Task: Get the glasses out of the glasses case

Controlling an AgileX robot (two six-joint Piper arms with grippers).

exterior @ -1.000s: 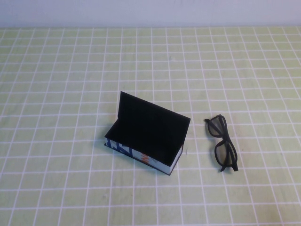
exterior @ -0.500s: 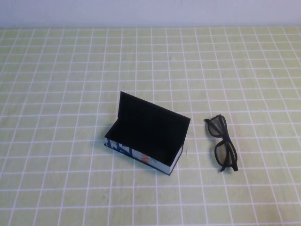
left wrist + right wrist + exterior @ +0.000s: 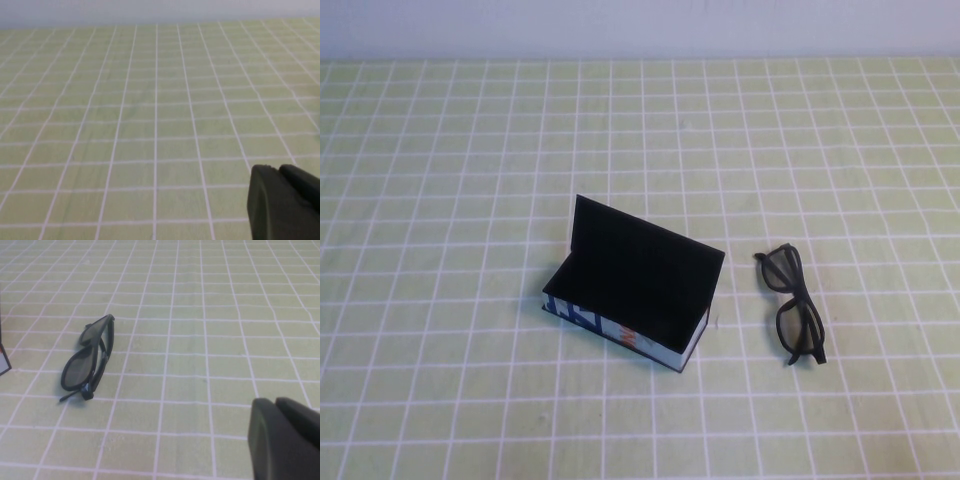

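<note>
One pair of black thick-framed plastic glasses (image 3: 795,305) lies folded on the green-checked bench (image 3: 470,150), just right of one open black-lidded case (image 3: 635,290) | light, stiff, slippery lenses; likely best gripped at frame bridge | left hand (image 3: 285,202), right hand (image 3: 285,437) near bench, both shut and empty

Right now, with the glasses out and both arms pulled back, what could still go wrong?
The glasses lie folded on the checked cloth beside the open glasses case, near the right gripper; a careless sweep could knock them. The upright lid could also catch a passing arm. The left gripper faces bare cloth.
</note>
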